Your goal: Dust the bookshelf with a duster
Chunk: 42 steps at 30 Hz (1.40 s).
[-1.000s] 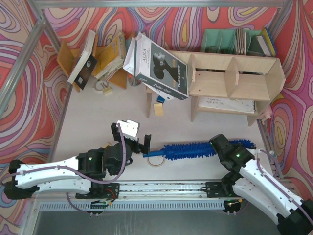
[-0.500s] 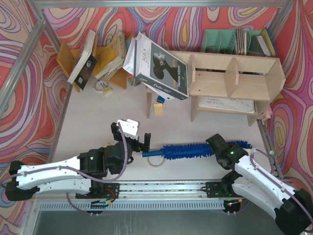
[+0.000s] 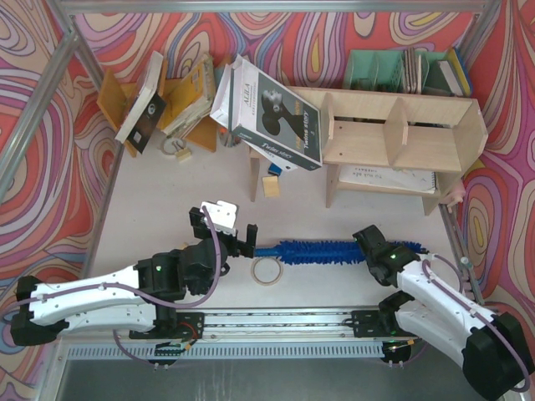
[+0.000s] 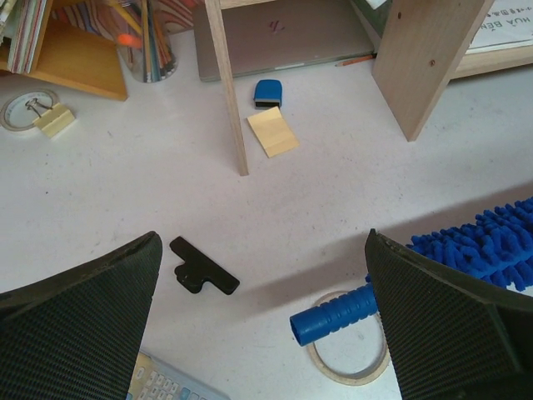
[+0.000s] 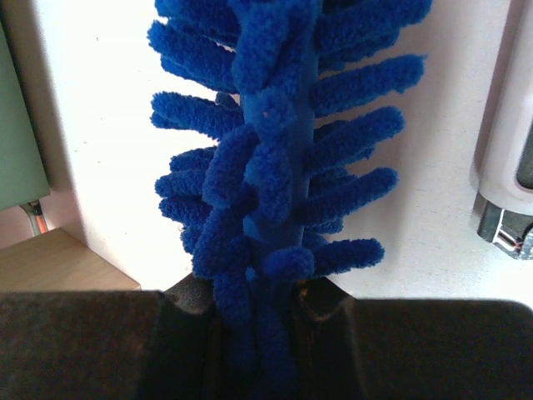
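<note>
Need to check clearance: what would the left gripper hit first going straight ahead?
The left gripper would likely meet the white tabletop, between the flat black clip and the fluffy blue duster's ribbed handle; depth is unclear.

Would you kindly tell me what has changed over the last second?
The right gripper, shut on the duster, shifted left, swinging the handle away from the arms, off the tape ring and toward the left gripper. The left gripper stayed open, and the bookshelf did not move.

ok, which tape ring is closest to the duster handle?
The pale tape ring at the handle end of the fluffy blue microfibre duster; the other ring lies far back by a beige binder clip.
</note>
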Motion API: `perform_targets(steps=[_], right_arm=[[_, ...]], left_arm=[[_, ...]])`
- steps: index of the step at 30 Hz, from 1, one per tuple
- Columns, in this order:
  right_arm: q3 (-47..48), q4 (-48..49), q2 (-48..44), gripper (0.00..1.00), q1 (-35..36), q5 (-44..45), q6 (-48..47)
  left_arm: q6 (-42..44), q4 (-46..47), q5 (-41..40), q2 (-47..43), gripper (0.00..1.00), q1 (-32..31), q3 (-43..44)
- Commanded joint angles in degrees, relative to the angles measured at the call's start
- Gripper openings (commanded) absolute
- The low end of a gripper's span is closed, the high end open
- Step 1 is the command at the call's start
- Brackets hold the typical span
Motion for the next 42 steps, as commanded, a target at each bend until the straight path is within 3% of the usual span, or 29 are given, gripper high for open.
perform_targets(steps=[1, 26, 42], right_arm=[[-0.3, 2.8, 0.5, 0.0, -1.3, -0.2, -0.5], [-2.1, 8.0, 4.8, 0.17, -3.9, -2.7, -3.1], [-0.1, 9.8, 10.0, 0.37, -5.6, -3.5, -4.5]], left_arm=[[-0.5, 0.8, 0.8, 0.1, 0.98, 0.7, -0.9], [-1.7, 0.1, 3.1, 0.6, 0.98, 2.3, -1.0], [1.3, 2.7, 4.1, -0.1, 0.98, 7.7, -2.4]])
